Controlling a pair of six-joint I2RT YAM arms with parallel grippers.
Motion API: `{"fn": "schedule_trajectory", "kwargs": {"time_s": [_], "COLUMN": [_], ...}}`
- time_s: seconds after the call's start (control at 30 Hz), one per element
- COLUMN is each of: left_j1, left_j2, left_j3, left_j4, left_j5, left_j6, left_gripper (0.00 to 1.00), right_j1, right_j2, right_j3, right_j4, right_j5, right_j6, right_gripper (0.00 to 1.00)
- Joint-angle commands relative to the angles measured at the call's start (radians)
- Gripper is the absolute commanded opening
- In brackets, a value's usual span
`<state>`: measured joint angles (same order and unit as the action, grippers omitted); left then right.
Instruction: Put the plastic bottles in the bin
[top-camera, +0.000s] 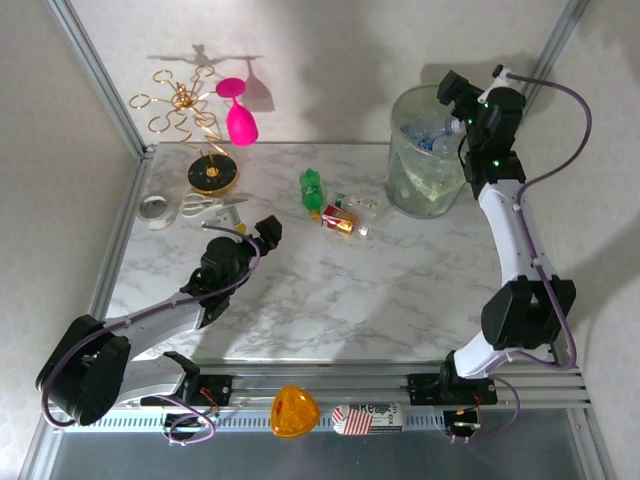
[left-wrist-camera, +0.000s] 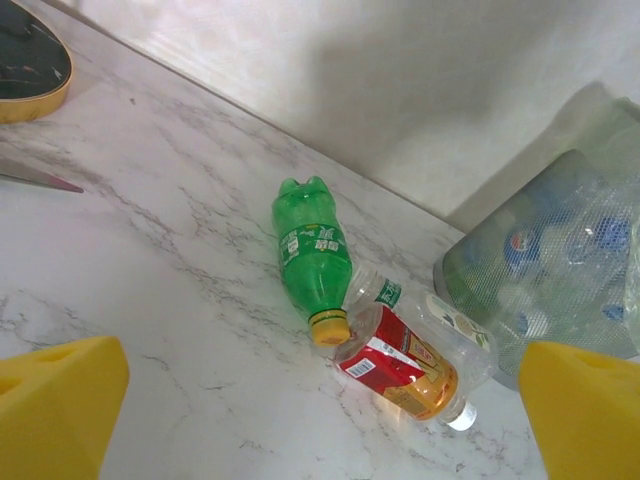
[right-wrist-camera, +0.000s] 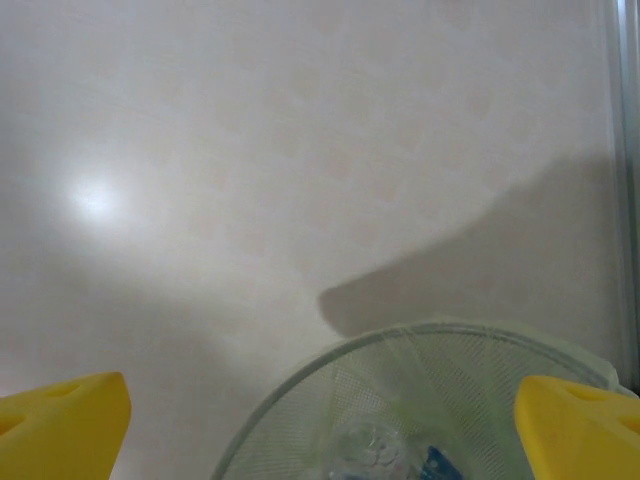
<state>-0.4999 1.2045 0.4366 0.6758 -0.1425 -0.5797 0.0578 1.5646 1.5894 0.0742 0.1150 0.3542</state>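
Three plastic bottles lie together on the marble table: a green one with a yellow cap, a red-labelled one, and a clear one behind it. My left gripper is open, well above the table, short of these bottles and pointing at them. The pale-green bin stands at the back right with several clear blue-labelled bottles inside. My right gripper hangs open and empty above the bin's rim.
A gold wire rack with a pink wine glass stands at the back left. Its base is a black gold-rimmed disc, and near it are scissors and a tape roll. Walls close off the back and left.
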Motion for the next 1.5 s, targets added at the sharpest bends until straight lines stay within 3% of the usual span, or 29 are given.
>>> {"fn": "schedule_trajectory", "kwargs": {"time_s": [0.0,0.3,0.5,0.77,1.03,1.3,1.47], "left_j1": [0.013,0.036,0.053,0.058,0.058,0.058,0.060], "left_j2": [-0.019,-0.033,-0.057,-0.059,-0.080,-0.079,-0.072], "left_j3": [0.021,0.012,-0.018,-0.017,-0.038,-0.056,-0.057], "left_j4": [-0.008,-0.041,-0.048,-0.041,-0.047,-0.033,-0.034], "left_j5": [-0.043,-0.111,-0.138,-0.137,-0.139,-0.138,-0.141], "left_j6": [0.005,-0.049,-0.107,-0.152,-0.178,-0.196,-0.192], "left_gripper": [1.00,1.00,1.00,1.00,1.00,1.00,0.99], "right_j1": [0.020,0.155,0.302,0.431,0.503,0.544,0.571], "right_j2": [-0.074,-0.228,-0.188,0.051,0.342,0.542,0.606], "right_j3": [-0.119,-0.450,-0.513,-0.357,-0.083,0.080,0.119], "right_j4": [0.047,0.087,-0.012,-0.258,-0.534,-0.613,-0.630], "right_j5": [-0.139,-0.397,-0.491,-0.376,-0.140,0.067,0.086], "right_j6": [-0.020,0.000,-0.100,-0.310,-0.538,-0.615,-0.657], "right_gripper": [0.99,0.99,0.99,0.99,0.99,0.99,0.96]}}
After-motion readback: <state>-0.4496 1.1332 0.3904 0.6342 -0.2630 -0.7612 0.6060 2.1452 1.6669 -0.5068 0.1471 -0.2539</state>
